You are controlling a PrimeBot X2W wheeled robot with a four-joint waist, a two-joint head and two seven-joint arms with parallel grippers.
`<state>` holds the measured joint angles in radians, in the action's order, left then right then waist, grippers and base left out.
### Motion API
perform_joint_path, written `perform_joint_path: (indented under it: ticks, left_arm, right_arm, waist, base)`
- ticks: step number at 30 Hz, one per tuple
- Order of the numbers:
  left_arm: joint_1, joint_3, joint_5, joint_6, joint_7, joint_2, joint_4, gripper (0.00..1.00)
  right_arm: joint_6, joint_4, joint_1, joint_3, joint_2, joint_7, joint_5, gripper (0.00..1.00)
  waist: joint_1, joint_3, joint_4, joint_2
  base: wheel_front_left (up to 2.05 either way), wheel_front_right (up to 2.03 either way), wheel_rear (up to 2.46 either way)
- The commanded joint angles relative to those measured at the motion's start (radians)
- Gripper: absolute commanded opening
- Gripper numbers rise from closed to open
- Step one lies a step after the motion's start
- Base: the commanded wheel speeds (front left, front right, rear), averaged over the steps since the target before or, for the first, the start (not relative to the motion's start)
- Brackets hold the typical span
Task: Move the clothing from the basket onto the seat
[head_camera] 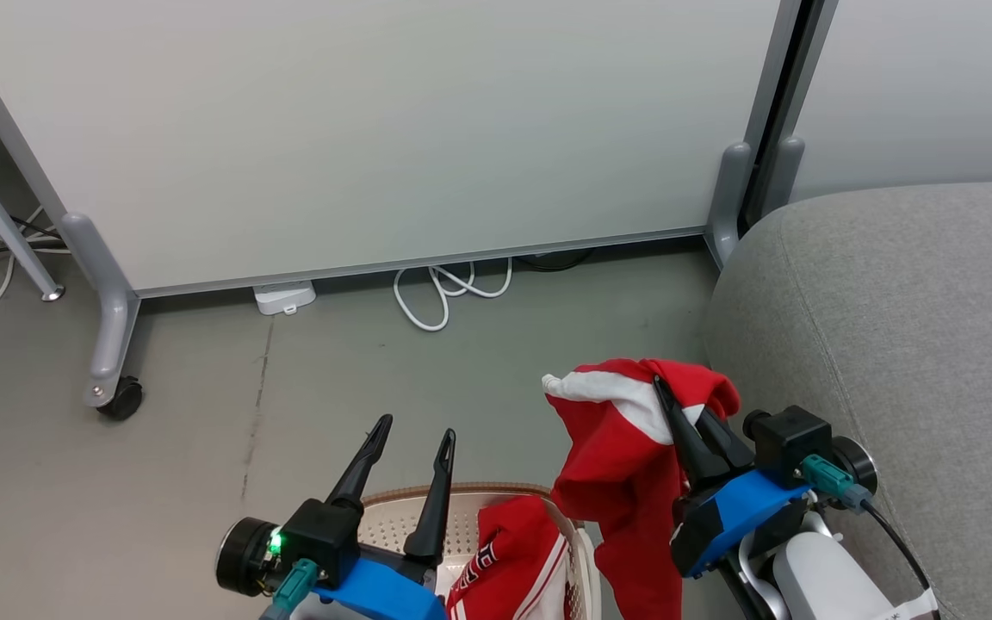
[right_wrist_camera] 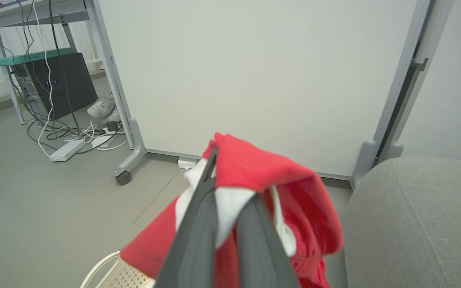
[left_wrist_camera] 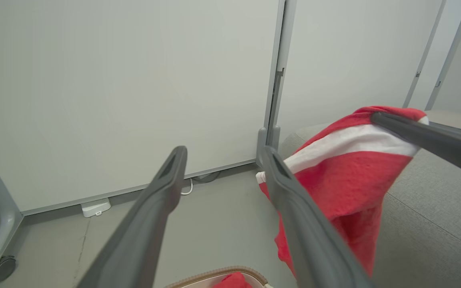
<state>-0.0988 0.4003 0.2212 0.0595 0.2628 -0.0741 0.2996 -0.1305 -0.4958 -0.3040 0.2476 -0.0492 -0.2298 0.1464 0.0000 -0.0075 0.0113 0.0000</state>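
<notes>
Two red garments: held garment [head_camera: 616, 465] hangs pinched in the right gripper [head_camera: 675, 409], fingers closed on it, seat [head_camera: 892, 327] edge just beside at 3 o'clock; second garment [head_camera: 509, 560] sits in the basket [head_camera: 384, 521] at 6 o'clock. Wide-spread, empty left gripper [head_camera: 417, 428] above basket rim; open floor [head_camera: 203, 448] at 10 o'clock.

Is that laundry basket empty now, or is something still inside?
Not empty: a red lettered garment lies in the basket, while the right end effector holds a white-striped garment up.
</notes>
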Motion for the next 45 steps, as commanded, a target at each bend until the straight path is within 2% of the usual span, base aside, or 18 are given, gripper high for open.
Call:
perform_joint_path:
  ticks: [1, 6, 11, 17, 33, 45]
  left_arm:
    - [0.010, -0.009, -0.008, 0.004, 0.003, 0.002, 0.002, 1.00]
    - [0.011, -0.024, -0.026, 0.020, 0.003, 0.011, 0.005, 1.00]
    - [0.008, -0.035, -0.037, 0.029, 0.003, 0.018, 0.008, 1.00]
    - [0.002, -0.041, -0.044, 0.037, 0.003, 0.022, 0.010, 1.00]
    - [-0.023, -0.032, -0.052, 0.045, 0.003, 0.024, 0.008, 1.00]
    - [-0.029, -0.041, -0.054, 0.048, 0.003, 0.024, 0.014, 1.00]
  right_arm:
    - [0.000, 0.006, 0.003, 0.000, -0.002, -0.001, 0.000, 0.00]
    - [0.000, 0.010, -0.003, 0.000, -0.002, 0.001, -0.002, 0.00]
    - [0.000, 0.015, -0.009, 0.012, -0.002, 0.002, 0.004, 0.00]
    - [0.000, 0.014, -0.014, 0.020, -0.002, 0.002, 0.006, 0.00]
    - [0.000, 0.010, -0.028, 0.029, -0.002, -0.010, 0.014, 0.00]
    - [0.000, 0.007, -0.030, 0.031, -0.002, -0.017, 0.019, 0.00]
  waist:
    - [0.0000, 0.000, -0.002, 0.0000]
    - [0.0000, 0.005, -0.019, 0.0000]
    - [0.0000, 0.013, -0.065, 0.0000]
    - [0.0000, 0.024, -0.143, 0.0000]
    - [0.0000, 0.056, -0.400, 0.0000]
    - [0.0000, 0.060, -0.524, 0.0000]
  base:
    - [0.00, 0.00, 0.00]
    - [0.00, 0.00, 0.00]
    - [0.00, 0.00, 0.00]
    - [0.00, 0.00, 0.00]
    - [0.00, 0.00, 0.00]
    - [0.00, 0.00, 0.00]
